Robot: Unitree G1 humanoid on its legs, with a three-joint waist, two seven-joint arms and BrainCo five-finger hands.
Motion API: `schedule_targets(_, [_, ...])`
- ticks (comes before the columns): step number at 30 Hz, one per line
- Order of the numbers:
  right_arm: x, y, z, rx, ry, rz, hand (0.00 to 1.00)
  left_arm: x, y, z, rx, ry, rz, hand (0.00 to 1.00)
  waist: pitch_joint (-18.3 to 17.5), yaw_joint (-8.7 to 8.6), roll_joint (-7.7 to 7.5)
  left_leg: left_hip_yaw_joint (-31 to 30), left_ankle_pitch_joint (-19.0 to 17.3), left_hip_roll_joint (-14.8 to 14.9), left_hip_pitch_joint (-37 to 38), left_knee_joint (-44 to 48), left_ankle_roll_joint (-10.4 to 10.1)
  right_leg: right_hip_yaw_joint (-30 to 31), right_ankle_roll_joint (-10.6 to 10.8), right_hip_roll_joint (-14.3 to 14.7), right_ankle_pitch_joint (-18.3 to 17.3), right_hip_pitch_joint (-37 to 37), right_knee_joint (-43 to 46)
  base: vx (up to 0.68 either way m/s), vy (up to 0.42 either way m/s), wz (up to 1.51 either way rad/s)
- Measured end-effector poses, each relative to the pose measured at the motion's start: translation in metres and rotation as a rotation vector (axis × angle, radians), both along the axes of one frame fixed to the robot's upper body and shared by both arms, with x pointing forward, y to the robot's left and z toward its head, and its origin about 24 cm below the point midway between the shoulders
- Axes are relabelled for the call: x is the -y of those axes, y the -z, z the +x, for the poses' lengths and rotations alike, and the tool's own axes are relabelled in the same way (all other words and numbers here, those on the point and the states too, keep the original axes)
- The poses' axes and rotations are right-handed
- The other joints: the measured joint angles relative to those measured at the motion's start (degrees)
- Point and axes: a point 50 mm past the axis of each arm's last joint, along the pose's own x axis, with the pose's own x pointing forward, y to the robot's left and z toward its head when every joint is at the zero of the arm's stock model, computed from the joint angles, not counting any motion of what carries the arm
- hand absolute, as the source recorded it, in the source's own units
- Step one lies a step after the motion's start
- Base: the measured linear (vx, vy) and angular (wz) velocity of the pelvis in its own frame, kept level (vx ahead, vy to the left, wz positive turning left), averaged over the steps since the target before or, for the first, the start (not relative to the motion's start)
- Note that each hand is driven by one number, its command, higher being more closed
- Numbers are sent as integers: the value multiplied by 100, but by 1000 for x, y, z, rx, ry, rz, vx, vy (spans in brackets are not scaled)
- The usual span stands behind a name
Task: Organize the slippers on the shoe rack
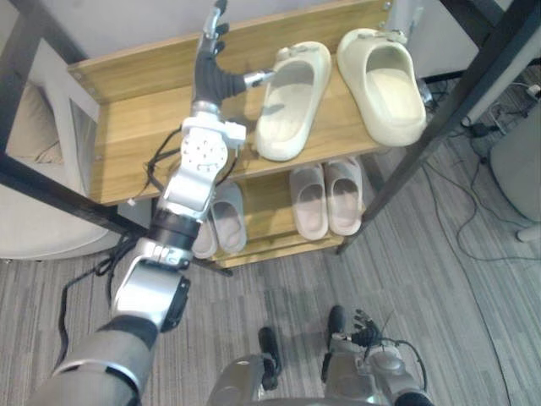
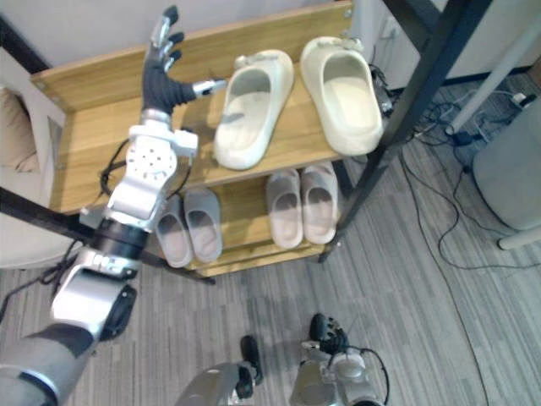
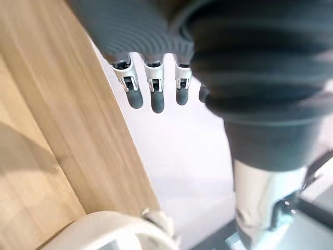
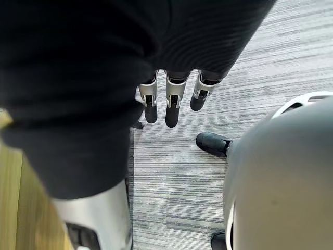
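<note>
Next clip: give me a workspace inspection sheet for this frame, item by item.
Surface: wooden shoe rack with a black frame, top shelf and lower shelf.
Job's things: left cream slipper lies angled on the top shelf, right cream slipper straighter beside it. Left pale pair and right pale pair sit on the lower shelf.
Clutter: nothing seen.
Hands: left hand open above the top shelf, thumb toward the left cream slipper, contact unclear. Right hand open, low over the carpet.
Cables: floor cables right of the rack.
Surroundings: beige cushion left of the rack.
</note>
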Motion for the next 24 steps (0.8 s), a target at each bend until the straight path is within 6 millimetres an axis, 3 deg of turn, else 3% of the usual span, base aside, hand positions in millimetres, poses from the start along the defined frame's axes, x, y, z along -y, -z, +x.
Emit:
schedule_targets(2, [2, 1, -2, -10, -1, -4, 0, -6, 17, -3, -43, 28, -52, 0, -47, 25, 20, -71, 47, -18, 95, -102, -20, -82, -97, 9, -65, 94, 0, 4, -8, 12])
schedule_targets(11, [1, 5, -9, -48, -28, -10, 0, -16, 71, -14, -219, 128, -182, 0, -214, 139, -3, -212, 224, 55, 383, -480, -104, -244, -148, 99, -138, 281, -4, 7, -21, 7])
schedule_targets(24, [0, 7, -14, -73, -57, -34, 0, 17, 97, -24, -313, 269, -152, 0, -341, 132, -205, -343, 310, 71, 389, -595, -142, -394, -114, 121, -156, 300, -17, 3, -7, 4])
